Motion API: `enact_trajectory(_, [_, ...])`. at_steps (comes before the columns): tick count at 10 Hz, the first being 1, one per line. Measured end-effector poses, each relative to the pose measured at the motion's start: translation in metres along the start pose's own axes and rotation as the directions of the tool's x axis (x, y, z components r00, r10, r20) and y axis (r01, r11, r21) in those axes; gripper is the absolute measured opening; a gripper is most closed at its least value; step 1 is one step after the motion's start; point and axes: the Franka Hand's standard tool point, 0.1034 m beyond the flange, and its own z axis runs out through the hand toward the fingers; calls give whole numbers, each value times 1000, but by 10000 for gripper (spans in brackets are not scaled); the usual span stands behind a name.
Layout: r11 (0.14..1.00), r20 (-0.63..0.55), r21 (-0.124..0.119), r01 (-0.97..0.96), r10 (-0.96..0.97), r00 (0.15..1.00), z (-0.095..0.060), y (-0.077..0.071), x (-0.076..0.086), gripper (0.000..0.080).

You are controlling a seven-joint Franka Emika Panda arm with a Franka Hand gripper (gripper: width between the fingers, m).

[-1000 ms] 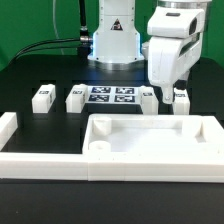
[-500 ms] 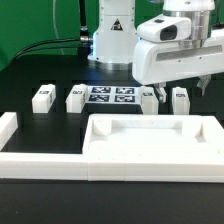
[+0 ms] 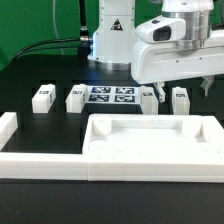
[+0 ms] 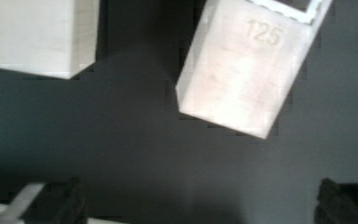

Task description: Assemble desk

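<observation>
Four legs (image 3: 42,97) flank the marker board (image 3: 110,96) beyond the tabletop (image 3: 150,150); the end effector (image 3: 183,91), spread, hovers beside two, clearly turned since before.

The gripper (image 3: 183,91) has moved down toward the rightmost leg (image 3: 181,100) and turned at the wrist. Its broad white body now faces sideways, and its fingers (image 3: 160,96) now hang apart beside that leg.

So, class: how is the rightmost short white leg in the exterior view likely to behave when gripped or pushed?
The leg looks like solid plastic, so probably stiff. Its flat square sides suggest it would slide, not roll. Small, so likely light; its smooth faces might slip in the open gripper.
</observation>
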Motion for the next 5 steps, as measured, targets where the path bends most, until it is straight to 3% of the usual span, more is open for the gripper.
enact_trajectory(2, [990, 97, -22, -141, 143, 985, 2, -14, -18, 649])
enact_trajectory(5, [992, 259, -40, -123, 129, 957, 1, -13, -17, 649])
